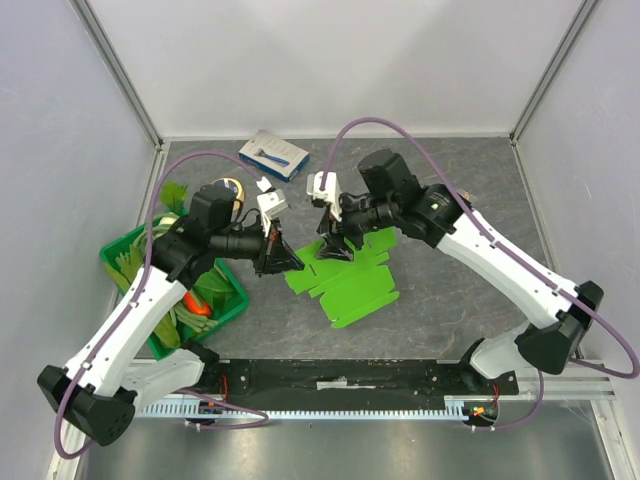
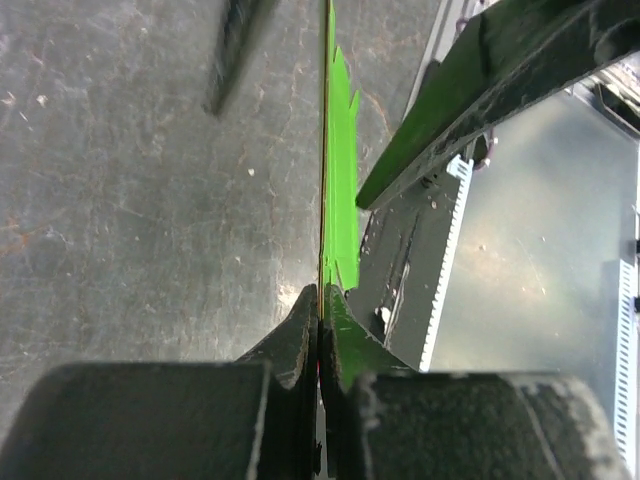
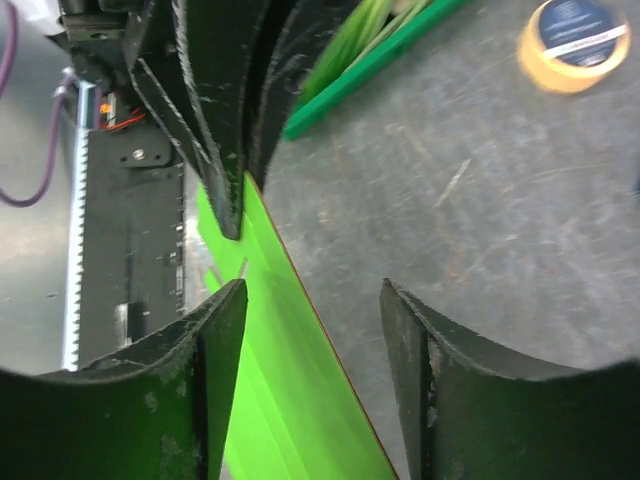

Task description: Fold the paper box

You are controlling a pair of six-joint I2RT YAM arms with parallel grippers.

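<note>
Grey table (image 1: 474,181) carries crate (image 1: 236,299) (green), carton (image 1: 273,155); paper box is held above it.

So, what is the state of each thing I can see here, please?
paper box: unfolded, mostly flat, held up by one edge.
left fingers: shut on the paper box edge.
right fingers: open, astride a raised card edge.
green crate: upright, holding vegetables.
tape roll: lying flat.
blue-and-white carton: lying flat.

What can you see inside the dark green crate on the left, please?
The crate holds pale green stalks and an orange-red piece; the left arm crosses above it, hiding the rest.
</note>
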